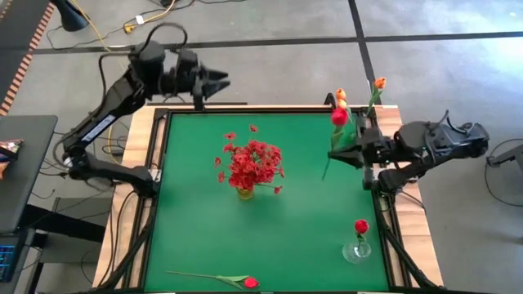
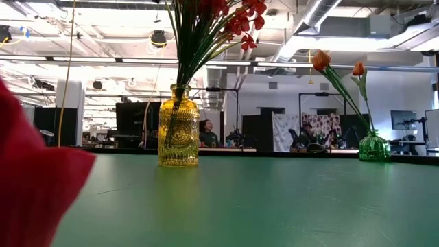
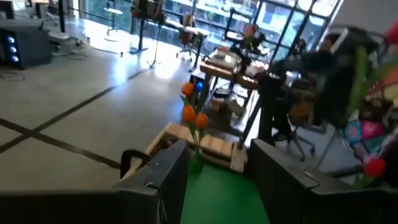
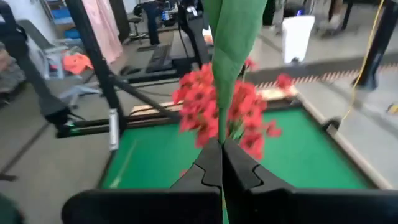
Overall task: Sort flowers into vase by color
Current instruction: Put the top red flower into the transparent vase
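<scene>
Two arms flank the green table [image 1: 270, 237]. The right gripper [image 1: 333, 153] is pinched tight on the stem of a red-pink tulip [image 1: 339, 117], holding it off the mat near the far right corner, close to the green vase [image 2: 374, 147] with two orange tulips [image 1: 379, 83]. The left gripper [image 1: 221, 82] hovers beyond the far left edge, fingers [image 3: 161, 180] apart and empty. A bushy red sprig bunch [image 1: 253, 163] fills the yellow vase [image 2: 178, 134] mid-table. One red tulip stands in the clear vase [image 1: 357, 249] at the near right; another red-pink flower [image 1: 249, 282] lies flat at the near edge.
</scene>
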`<action>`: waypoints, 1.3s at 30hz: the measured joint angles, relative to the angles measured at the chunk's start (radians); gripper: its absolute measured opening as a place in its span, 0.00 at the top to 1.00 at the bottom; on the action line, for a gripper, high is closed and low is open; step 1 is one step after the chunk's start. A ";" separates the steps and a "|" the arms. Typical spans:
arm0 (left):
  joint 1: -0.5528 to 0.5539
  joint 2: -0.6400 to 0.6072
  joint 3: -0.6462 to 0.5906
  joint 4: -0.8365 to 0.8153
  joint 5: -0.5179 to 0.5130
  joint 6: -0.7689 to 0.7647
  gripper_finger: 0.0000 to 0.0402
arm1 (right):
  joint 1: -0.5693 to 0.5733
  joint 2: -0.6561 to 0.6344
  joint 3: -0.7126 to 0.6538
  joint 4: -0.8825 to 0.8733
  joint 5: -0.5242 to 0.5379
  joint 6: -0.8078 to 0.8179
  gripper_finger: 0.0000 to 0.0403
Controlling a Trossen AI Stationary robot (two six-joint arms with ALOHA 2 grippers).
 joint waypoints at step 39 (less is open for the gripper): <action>-0.172 -0.408 -0.890 0.509 -0.709 -0.342 0.60 | 1.023 -0.220 -0.267 -0.269 0.704 0.784 0.95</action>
